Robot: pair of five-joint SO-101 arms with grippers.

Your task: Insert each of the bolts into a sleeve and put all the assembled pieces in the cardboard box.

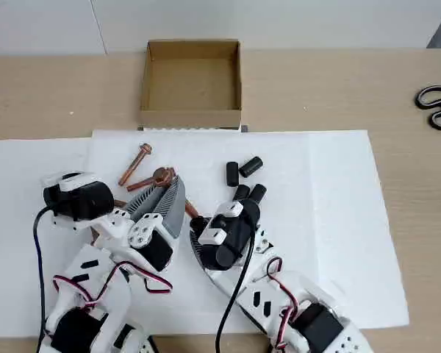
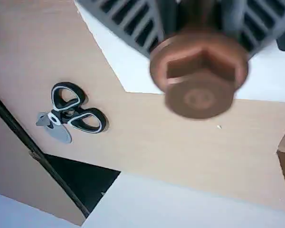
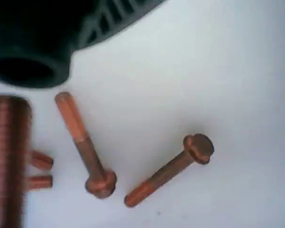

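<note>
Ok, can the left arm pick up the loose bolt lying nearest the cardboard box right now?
Probably not yet. The left arm's fingers are shut on a bolt, so nothing is free to grip. The loose bolt itself lies uncovered on the white paper close by.

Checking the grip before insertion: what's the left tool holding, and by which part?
A bolt, by its shank; the head sticks out past the left tool.

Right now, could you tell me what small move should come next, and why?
Probably line the threaded end of the bolt up with the open mouth of the sleeve and ease it in. The left gripper is shut on the bolt, the right gripper seems to hold the sleeve, and the shank lies beside that mouth, not inside.
</note>
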